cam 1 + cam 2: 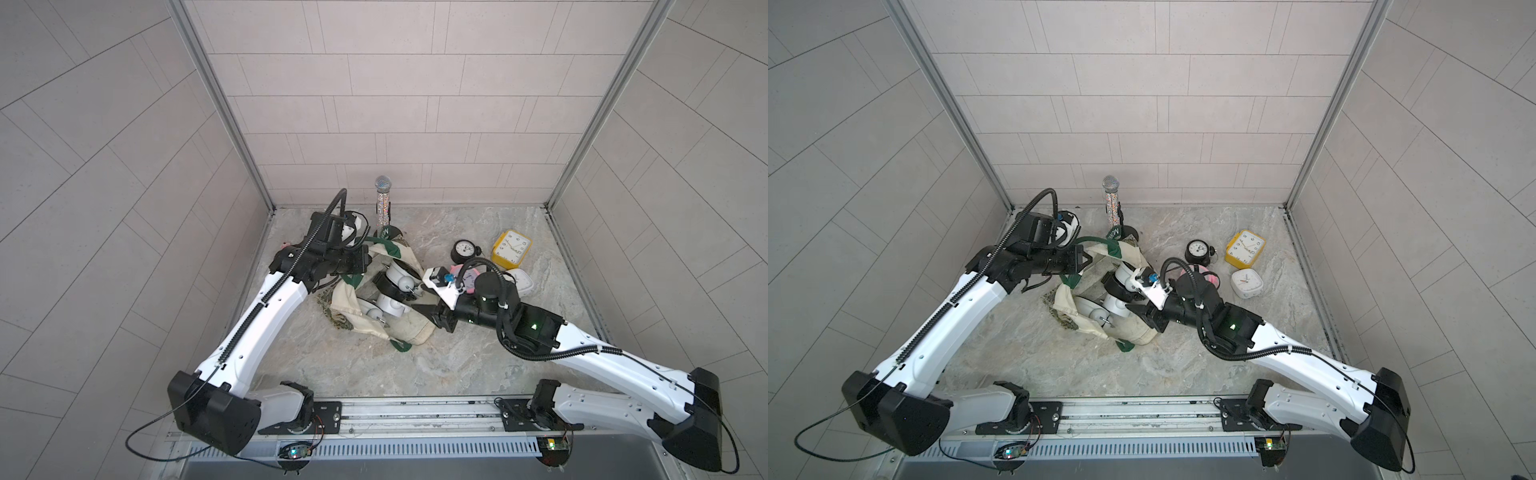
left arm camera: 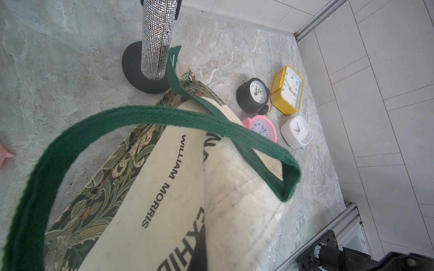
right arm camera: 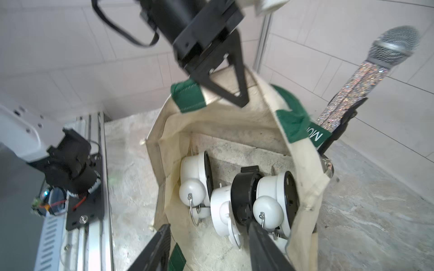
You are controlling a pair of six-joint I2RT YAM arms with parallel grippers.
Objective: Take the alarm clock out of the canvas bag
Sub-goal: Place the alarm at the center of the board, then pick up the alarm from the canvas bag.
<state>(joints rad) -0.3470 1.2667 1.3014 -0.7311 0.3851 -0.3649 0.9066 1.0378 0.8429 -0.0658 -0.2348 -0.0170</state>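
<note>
The cream canvas bag [image 1: 415, 332] [image 1: 1133, 332] [image 2: 178, 187] lies on its side, its mouth propped open. My left gripper [image 1: 368, 259] [image 1: 1084, 259] [image 3: 234, 93] is shut on the bag's upper rim beside a green handle [image 2: 141, 117] and holds it up. Several alarm clocks lie inside: white twin-bell ones [image 3: 195, 173] [image 3: 274, 187] [image 1: 397, 272] and a black one [image 3: 244, 194]. My right gripper [image 3: 209, 226] [image 1: 417, 299] [image 1: 1136, 299] is open at the mouth. One of its fingers [image 3: 260, 244] reaches in beside the clocks; the other [image 3: 157, 246] stays outside the bag's wall.
On the table right of the bag lie a black round clock [image 1: 464, 250], a yellow clock [image 1: 512, 248], a white square clock [image 1: 519, 281] and a pink clock [image 2: 263, 127]. A glittery microphone on a black stand [image 1: 383, 199] rises just behind the bag.
</note>
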